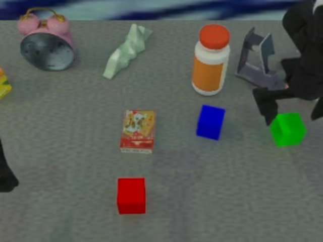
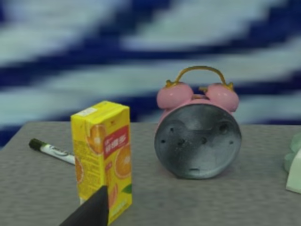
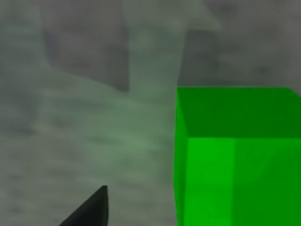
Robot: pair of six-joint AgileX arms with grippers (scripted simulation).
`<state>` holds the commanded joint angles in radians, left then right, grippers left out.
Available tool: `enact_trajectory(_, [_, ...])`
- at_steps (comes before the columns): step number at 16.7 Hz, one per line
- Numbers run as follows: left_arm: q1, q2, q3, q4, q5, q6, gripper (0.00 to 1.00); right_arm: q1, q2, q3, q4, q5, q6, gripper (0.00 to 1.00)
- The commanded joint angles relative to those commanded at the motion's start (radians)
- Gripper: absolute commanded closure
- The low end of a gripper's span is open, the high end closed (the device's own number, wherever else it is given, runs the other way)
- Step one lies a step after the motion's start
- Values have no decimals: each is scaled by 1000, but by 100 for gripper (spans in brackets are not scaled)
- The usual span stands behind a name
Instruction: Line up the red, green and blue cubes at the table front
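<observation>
The green cube (image 1: pixel 287 129) rests on the grey table (image 1: pixel 75 151) at the right side, under my right gripper (image 1: pixel 291 112). The gripper is open, with its dark fingers spread wider than the cube and not touching it. In the right wrist view the green cube (image 3: pixel 237 155) fills one side, and one fingertip (image 3: pixel 96 207) shows apart from it. The blue cube (image 1: pixel 210 121) sits mid-table. The red cube (image 1: pixel 131 195) lies near the front. My left gripper (image 1: pixel 6 179) is parked at the left edge, open and holding nothing.
A red-and-yellow card box (image 1: pixel 138 131) lies between the red and blue cubes. Along the back stand a pink alarm clock (image 1: pixel 46 40), a crumpled pale object (image 1: pixel 127 50), an orange-labelled bottle (image 1: pixel 211 60) and a grey stand (image 1: pixel 257 60). A juice carton (image 2: pixel 101 160) and marker (image 2: pixel 51 150) sit far left.
</observation>
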<state>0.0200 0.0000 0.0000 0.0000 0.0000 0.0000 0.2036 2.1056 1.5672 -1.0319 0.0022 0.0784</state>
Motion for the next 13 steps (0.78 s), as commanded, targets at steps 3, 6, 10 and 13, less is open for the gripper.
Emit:
enact_trajectory(3, [0,0,0,0,0,0,0,2,42,-72,121,0,3,0])
enact_trajectory(6, [0,0,0,0,0,0,0,3,61,-101,162,1,4,0])
enact_trajectory(10, [0,0,0,0,0,0,0,3,61,-101,162,1,4,8])
enact_trajectory(13, [0,0,0,0,0,0,0,3,61,-101,162,1,4,30])
